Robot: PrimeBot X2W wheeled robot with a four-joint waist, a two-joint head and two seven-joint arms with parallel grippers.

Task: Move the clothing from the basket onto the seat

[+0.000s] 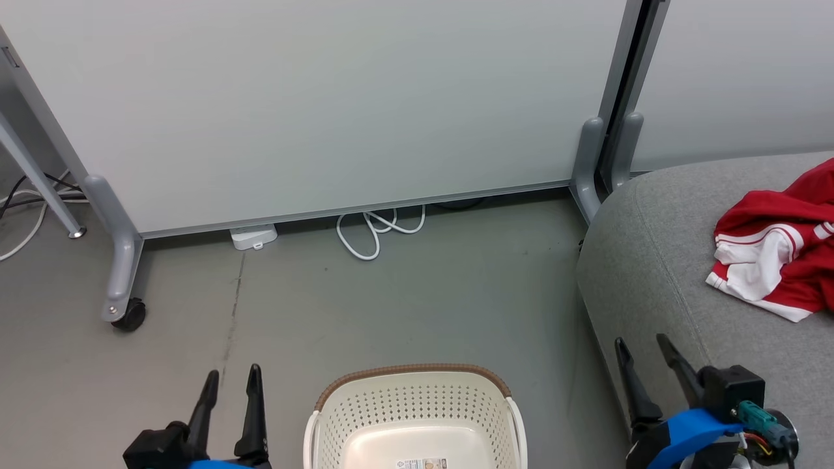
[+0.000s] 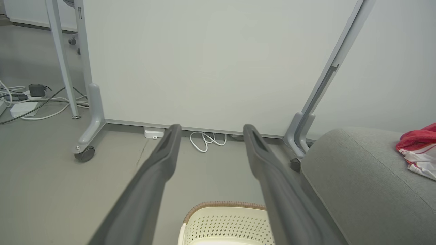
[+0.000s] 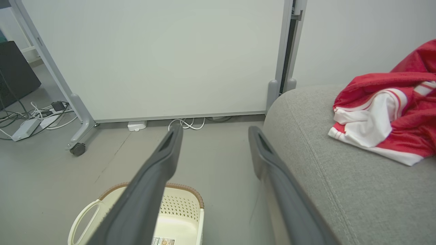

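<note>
The red and white clothing (image 1: 778, 251) lies in a heap on the light grey seat (image 1: 651, 260) at the right; it also shows in the right wrist view (image 3: 385, 115) and at the edge of the left wrist view (image 2: 420, 149). The cream basket (image 1: 417, 417) with its brown rim stands on the floor at bottom centre, with no fabric in the part that shows. My left gripper (image 1: 231, 378) is open to the left of the basket. My right gripper (image 1: 642, 345) is open beside the seat's front edge. Neither holds anything.
A pale wheeled partition (image 1: 313, 104) stands across the back, with a castor foot (image 1: 127, 312) at the left and grey posts (image 1: 606, 156) by the seat. A white cable coil (image 1: 378, 228) and a small white box (image 1: 253, 236) lie under it. More cables (image 2: 24, 98) lie at the far left.
</note>
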